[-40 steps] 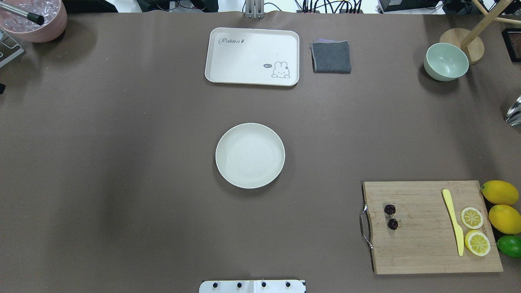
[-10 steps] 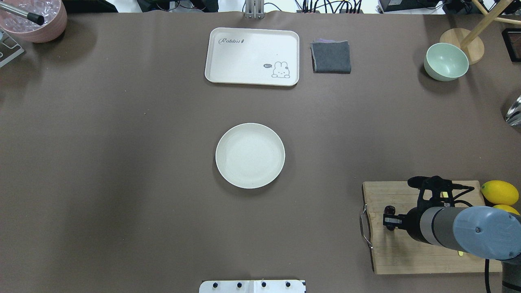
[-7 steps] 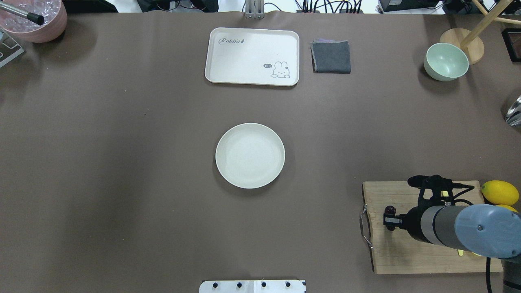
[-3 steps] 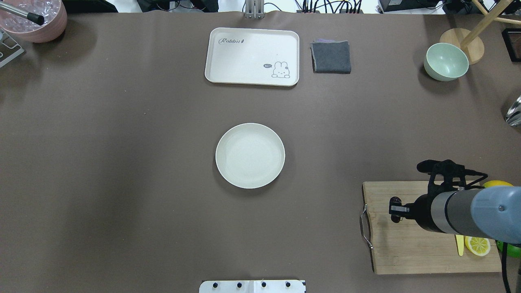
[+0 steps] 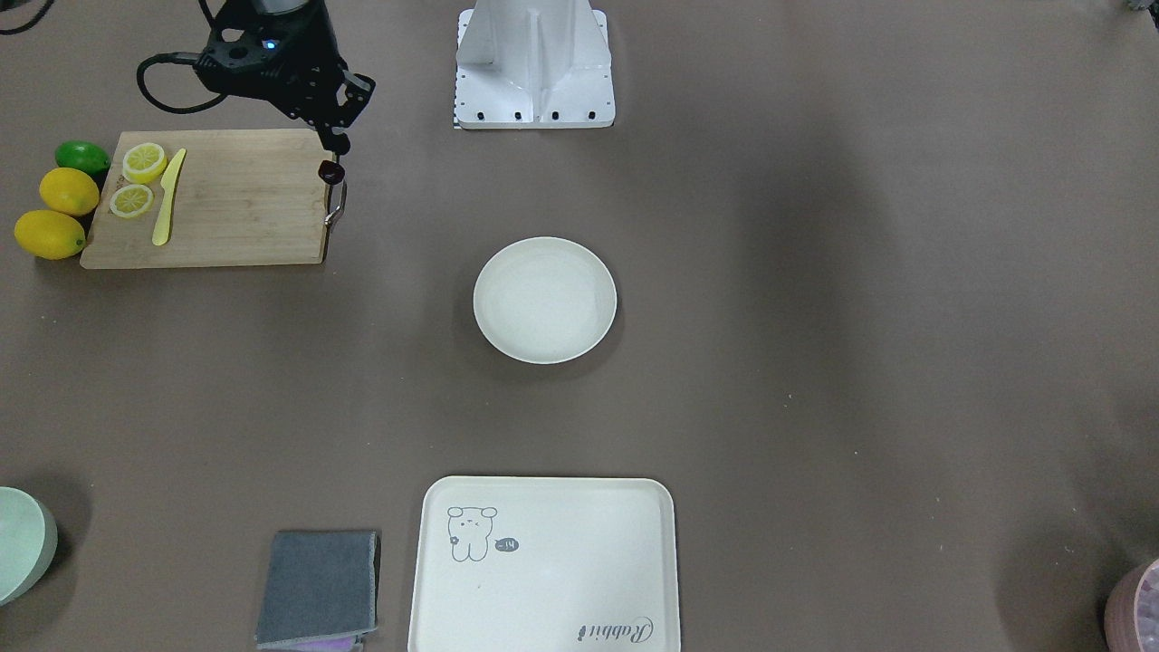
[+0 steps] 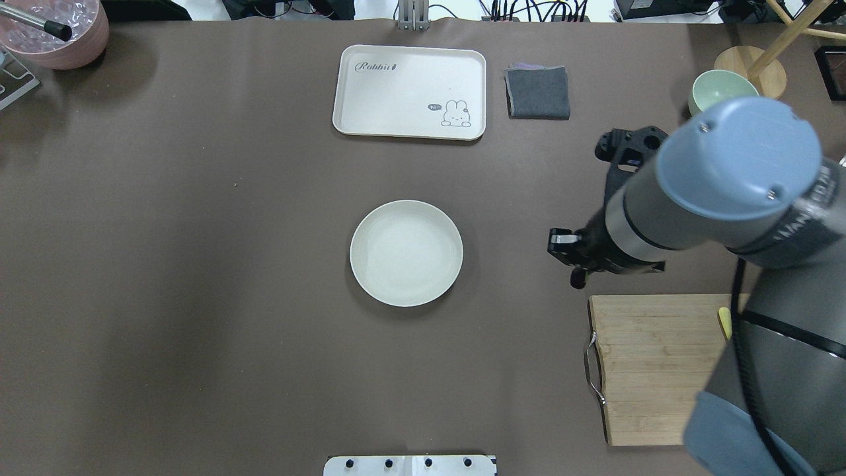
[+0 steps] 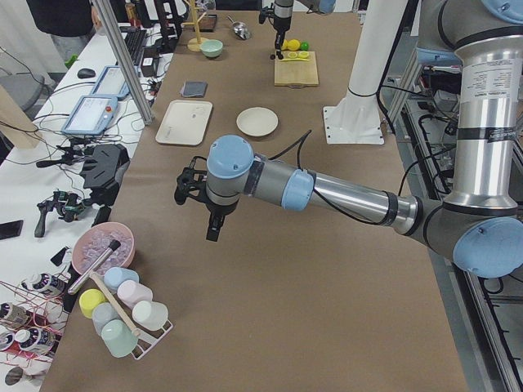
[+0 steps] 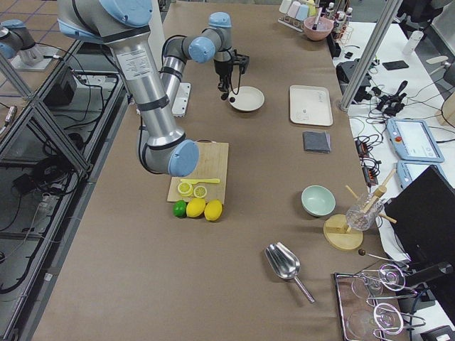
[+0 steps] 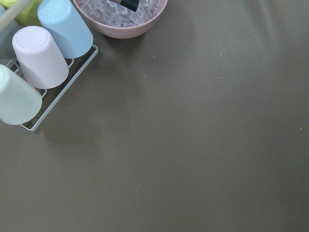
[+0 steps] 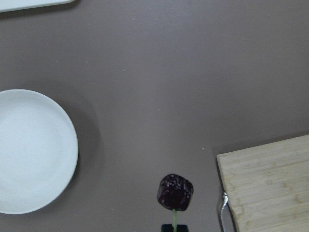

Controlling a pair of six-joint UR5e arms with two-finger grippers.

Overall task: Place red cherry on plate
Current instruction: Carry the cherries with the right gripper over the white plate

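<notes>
You had the right arm reached out over the table (image 6: 198,277), wrist turned down. The right gripper (image 5: 336,148) hung raised on the robot's right of the plate (image 6: 406,252), between the plate and the wooden cutting board (image 6: 651,370). The left arm stretched long and high, well away from the plate on the robot's left. Its left gripper (image 7: 212,227) pointed down near a pink bowl (image 9: 126,34) that held ice cubes (image 9: 104,9) and a dark-tipped tool (image 9: 129,5).

The right jaws stood narrow, apparently pinched on the thin stem, though the wrist camera cut off the grip itself. The red cherry (image 10: 175,192) dangled below them, clear of the table, beside the plate and not yet on it. How your left jaws stood I could not tell.
</notes>
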